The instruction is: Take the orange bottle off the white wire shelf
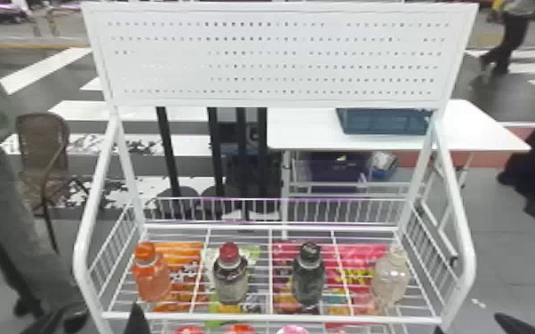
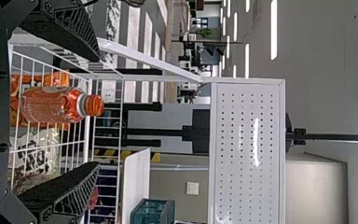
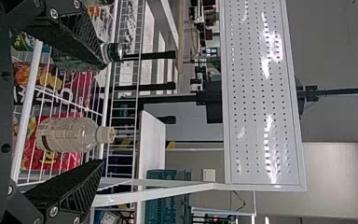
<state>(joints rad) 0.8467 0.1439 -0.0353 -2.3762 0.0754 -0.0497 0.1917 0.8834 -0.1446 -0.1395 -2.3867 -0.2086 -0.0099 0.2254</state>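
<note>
Two hands (image 1: 137, 319), four bottles (image 1: 152, 280), one shelf (image 1: 271, 317)

Four bottles (image 1: 152, 282) stand on the wire shelf (image 1: 257, 317), eleven to one o'clock; behind, at one, a table (image 1: 300, 129) bears a crate (image 1: 382, 122).

- The orange bottle (image 1: 152, 280) has clear walls, an orange body and a matching orange cap, which is on, with a pale ring under it.
- The orange bottle stands upright, cap toward 12 o'clock in the head view, its base on the shelf (image 1: 235, 316), at 9 o'clock from the middle of the deck.
- The shelf is white wire, its deck level and open-barred, with low wire fences at 12, 3 and 9 o'clock and a plain rail at 6 o'clock.
</note>
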